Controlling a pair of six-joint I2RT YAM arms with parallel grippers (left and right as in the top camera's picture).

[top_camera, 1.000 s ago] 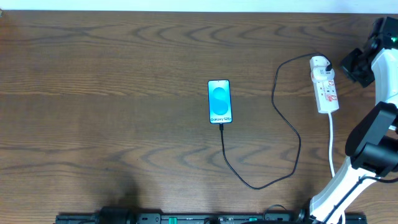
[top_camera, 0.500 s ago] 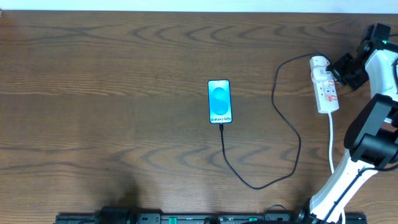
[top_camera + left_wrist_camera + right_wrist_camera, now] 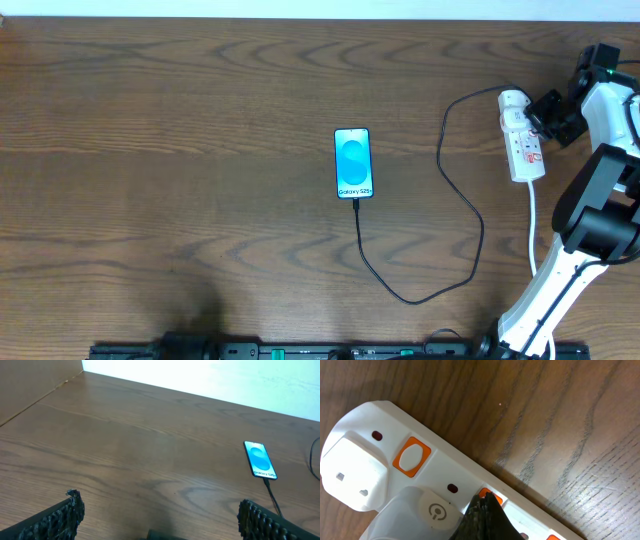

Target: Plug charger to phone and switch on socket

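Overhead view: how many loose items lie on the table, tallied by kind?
Blue-screened smartphone with dark edges: 1
Long thin black charger cable: 1
White elongated power strip: 1
Total: 3

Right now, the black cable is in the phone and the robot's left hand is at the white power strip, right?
No, it is the right hand at the white power strip, as the overhead view shows. The black cable is in the phone.

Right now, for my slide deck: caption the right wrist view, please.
Right gripper tip at an orange switch on the white socket.
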